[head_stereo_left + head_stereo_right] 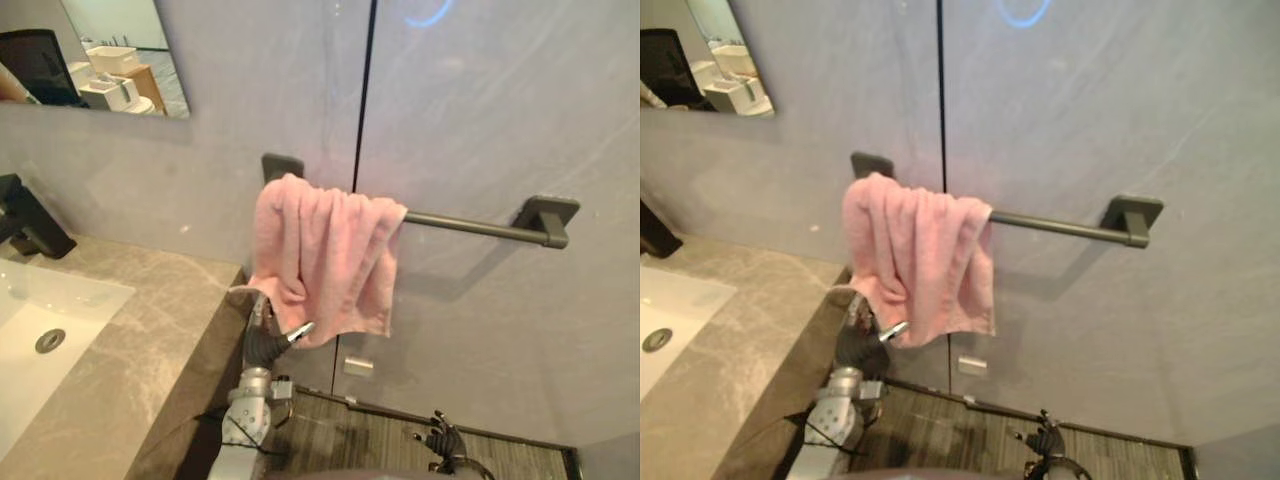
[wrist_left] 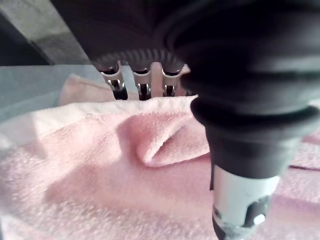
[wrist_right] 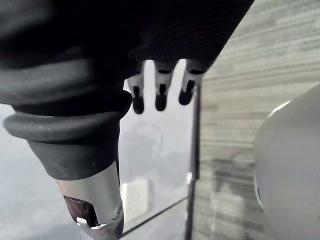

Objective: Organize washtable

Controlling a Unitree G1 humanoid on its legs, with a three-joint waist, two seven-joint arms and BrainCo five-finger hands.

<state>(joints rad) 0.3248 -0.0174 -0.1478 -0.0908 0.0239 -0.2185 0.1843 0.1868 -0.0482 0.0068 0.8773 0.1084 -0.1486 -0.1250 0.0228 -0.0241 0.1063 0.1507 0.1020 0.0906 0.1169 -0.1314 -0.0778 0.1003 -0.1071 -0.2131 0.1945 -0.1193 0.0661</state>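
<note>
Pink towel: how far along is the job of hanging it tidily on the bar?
Done: the pink towel hangs over the towel bar, bunched at its left end. In hand: the left hand is at its lower edge. Left: probably spreading it along the bar. The right hand hangs low, open.

Pink towel (image 1: 325, 255) over bar (image 1: 470, 226) — left robot hand (image 1: 264, 338) at hem.

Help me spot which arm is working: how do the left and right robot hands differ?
The left robot hand is raised against the lower edge of the pink towel; the right robot hand hangs low over the striped floor, away from it. The left touches cloth; the right is open and holds nothing. Both have dark ribbed covers.
</note>
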